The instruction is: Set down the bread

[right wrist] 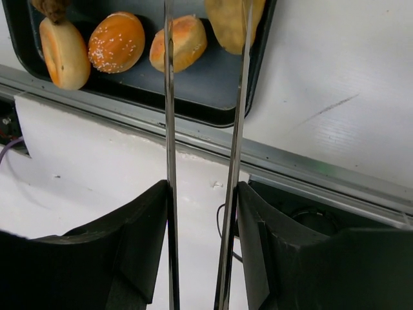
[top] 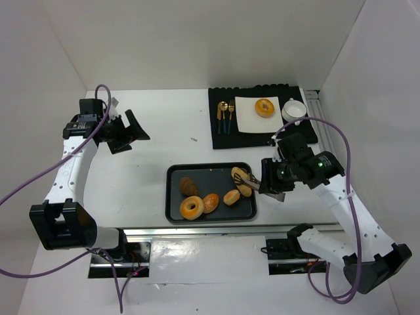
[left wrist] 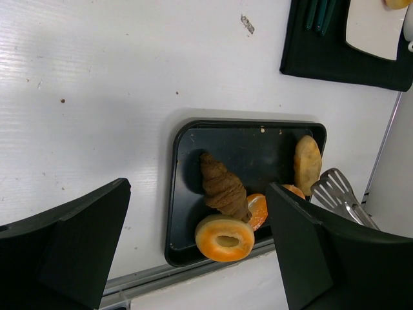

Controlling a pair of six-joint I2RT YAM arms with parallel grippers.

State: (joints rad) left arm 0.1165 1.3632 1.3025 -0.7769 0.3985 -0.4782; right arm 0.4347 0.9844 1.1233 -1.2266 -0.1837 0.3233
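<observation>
Centrally on the white table point(top: 151, 151), a black rectangular tray point(top: 210, 176) with rounded corners is holding five breads: a dark brown ridged croissant point(top: 189, 186), a glossy orange ring-shaped bagel point(top: 192, 208), a sesame-seeded bun point(top: 210, 202), a small smooth roll point(top: 231, 197) and a pale oblong loaf point(top: 245, 190), which is lying by the tray's right rim. In the upper right of the overhead frame, a black ribbed mat point(top: 249, 139) is carrying a white square plate point(top: 248, 117) with a second bagel point(top: 264, 107) on it, gold-headed cutlery point(top: 224, 118) with teal handles to the plate's left, and a white cup point(top: 293, 110) to its right.

The right arm is bending up from the lower right and pointing its wrist leftward at the tray's right edge. The right pincer point(top: 268, 180) is clenching thin metal tongs point(top: 239, 174) with a slotted, spatula-like head. In the right wrist view, the two slim tong arms are running up from between the black fingers point(right wrist: 145, 226); one is passing left of the loaf and the other is crossing its right part. Whether they are touching it is unclear.

The left arm is rising from the lower left to the upper left of the overhead frame. The left pincer point(top: 128, 134) is turning rightward, released, with its fingers spread wide, well apart from the tray.
</observation>
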